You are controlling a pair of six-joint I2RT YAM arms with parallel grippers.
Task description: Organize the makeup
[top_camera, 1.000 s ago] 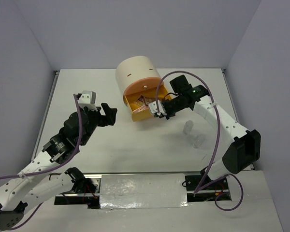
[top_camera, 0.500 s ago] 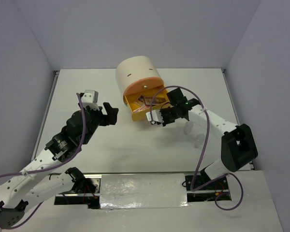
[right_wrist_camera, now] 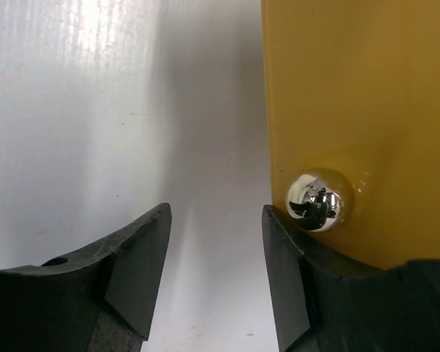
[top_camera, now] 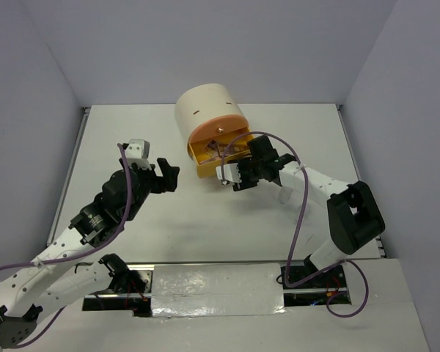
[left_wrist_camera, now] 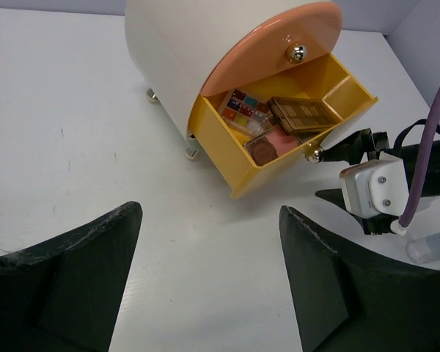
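Right gripper [right_wrist_camera: 216,216] is parked at the front of the pulled-out yellow drawer [left_wrist_camera: 279,170], jaws partway apart, nothing between them except bare table [top_camera: 205,227]. One of its fingers [right_wrist_camera: 293,279] sits right under the chrome knob [right_wrist_camera: 320,200] on the drawer face; touching or just shy of it, can't tell. Left gripper [left_wrist_camera: 209,220] hangs over the table to the left of the drawer, jaws wide, empty, facing the unit. The cream cylindrical unit [top_camera: 205,110] lies on its side toward the back of the table, and the orange front [left_wrist_camera: 279,48] above the yellow drawer is shut, with its own small knob [left_wrist_camera: 296,52]. Makeup is mostly in the yellow drawer: a square palette with coloured pans [left_wrist_camera: 243,110] at the back, the long brown palette [left_wrist_camera: 304,111] just beside it toward the divider, and pinkish cards [left_wrist_camera: 268,143] nearer the drawer front, all overlapping a bit. One clear bottle [left_wrist_camera: 434,246] lies on the table near the right arm, outside the drawer, partly cut off at the edge of the left wrist view. From above, that spot shows just in front of the right arm
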